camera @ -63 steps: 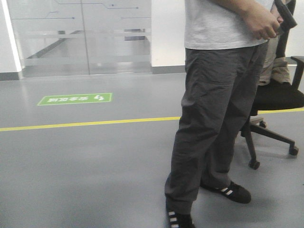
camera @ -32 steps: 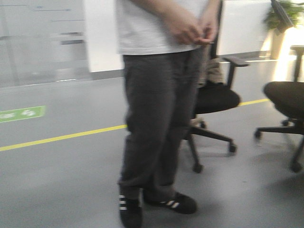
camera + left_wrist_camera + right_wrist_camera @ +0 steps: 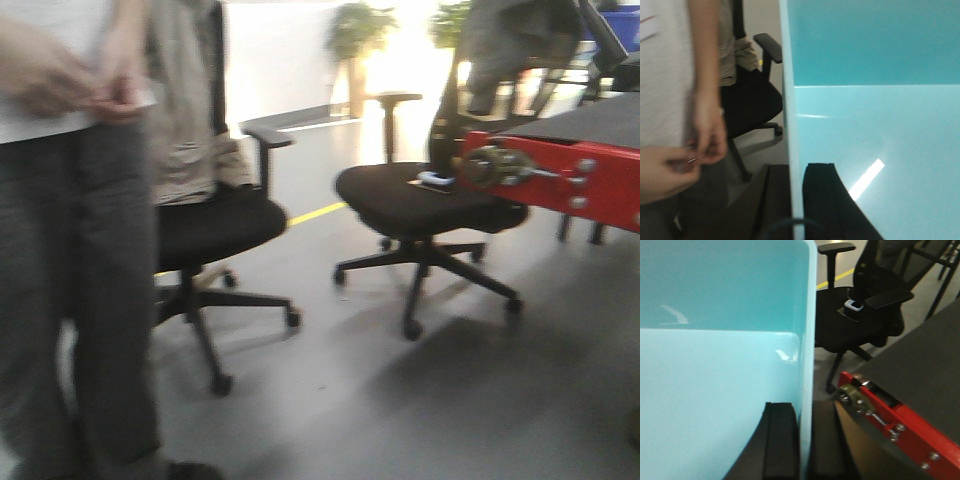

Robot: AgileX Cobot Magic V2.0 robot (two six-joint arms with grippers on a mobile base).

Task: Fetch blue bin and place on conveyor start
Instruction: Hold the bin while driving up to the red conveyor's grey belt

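The blue bin [image 3: 715,365] was carried clear of any surface, held between both hands. The right hand [image 3: 805,407] was clenched on its right wall, one finger inside and one outside. The left hand [image 3: 796,167] grasped the opposite wall in the same way. The conveyor start [image 3: 920,370], dark-belted and red-framed, lay just beside and below the bin's right wall; the bin was not on it. Behind stood two black office chairs [image 3: 420,200]. Half a second earlier the front view had the person [image 3: 70,250] at centre and showed no conveyor. The person now stood at the left edge, and the conveyor's red frame had entered at the right.
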